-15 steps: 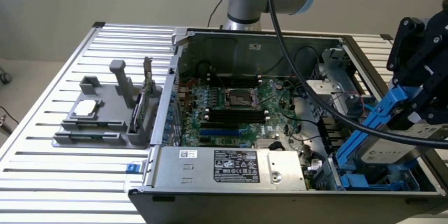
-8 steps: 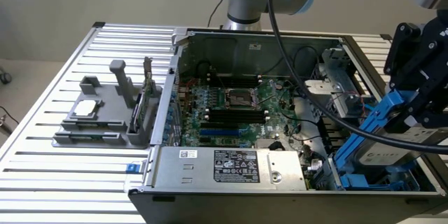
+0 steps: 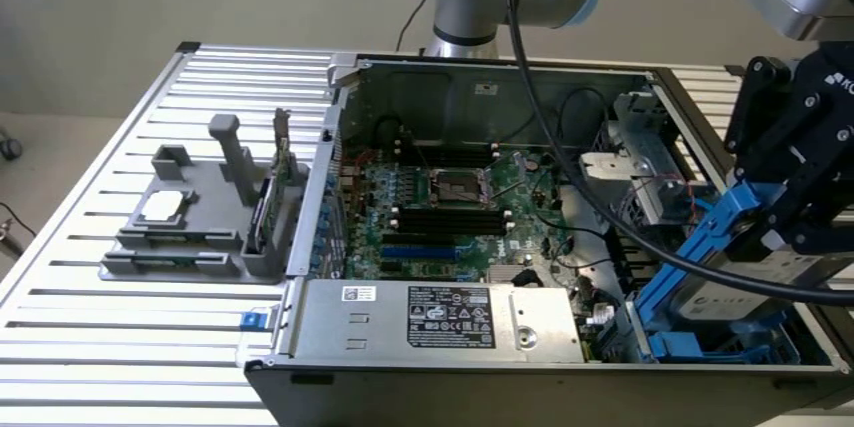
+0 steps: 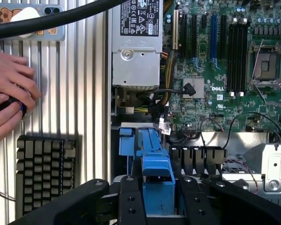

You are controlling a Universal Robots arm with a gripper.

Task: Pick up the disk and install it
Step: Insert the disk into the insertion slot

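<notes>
Slatted metal table (image 3: 94,367); disk (image 3: 727,307) in gripper (image 3: 785,219)

In an open case (image 3: 481,72), the bay (image 3: 674,345) at the exterior view's right is crowded by the tilted disk (image 3: 734,302) clamped in the gripper (image 3: 781,232). A black cable (image 4: 61,18) is slung over the motherboard (image 3: 454,207). The near edge is walled by a power supply (image 3: 454,317). Bare table (image 3: 107,347) is left around a grey fixture (image 3: 200,217).
</notes>
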